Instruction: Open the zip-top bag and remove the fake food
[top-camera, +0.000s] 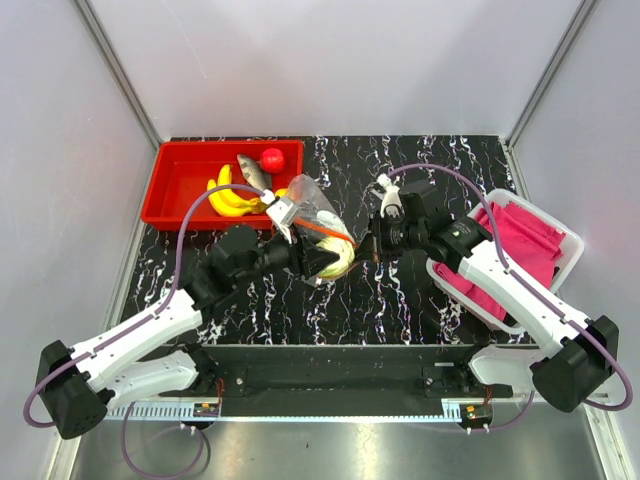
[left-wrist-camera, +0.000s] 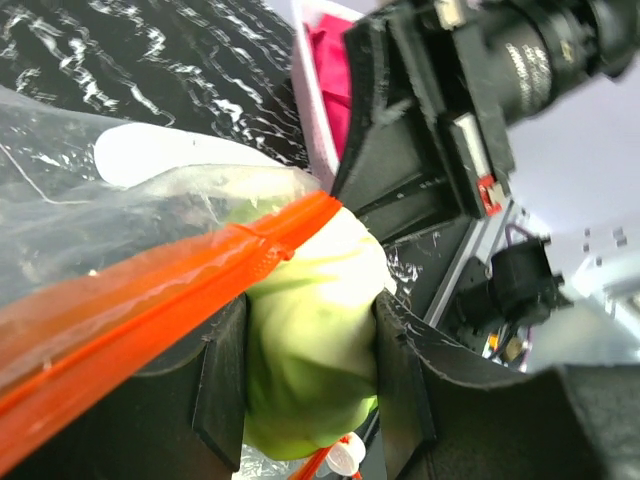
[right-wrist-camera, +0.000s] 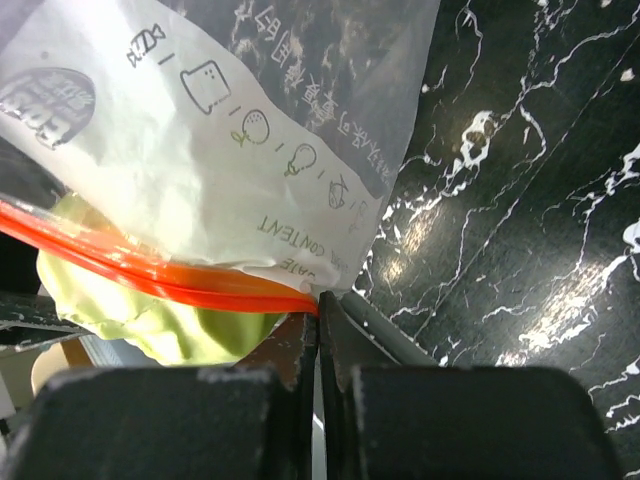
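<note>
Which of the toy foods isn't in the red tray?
The pale green piece, gripped between the left gripper's jaws at the zip-top bag's mouth. The banana bunch, fish and red fruit lie in the red tray.

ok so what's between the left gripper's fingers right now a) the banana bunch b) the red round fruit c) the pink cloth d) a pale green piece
d: in the left wrist view the left gripper is closed around the pale green piece at the mouth of the zip-top bag, while the banana bunch and red fruit lie in the red tray.
</note>
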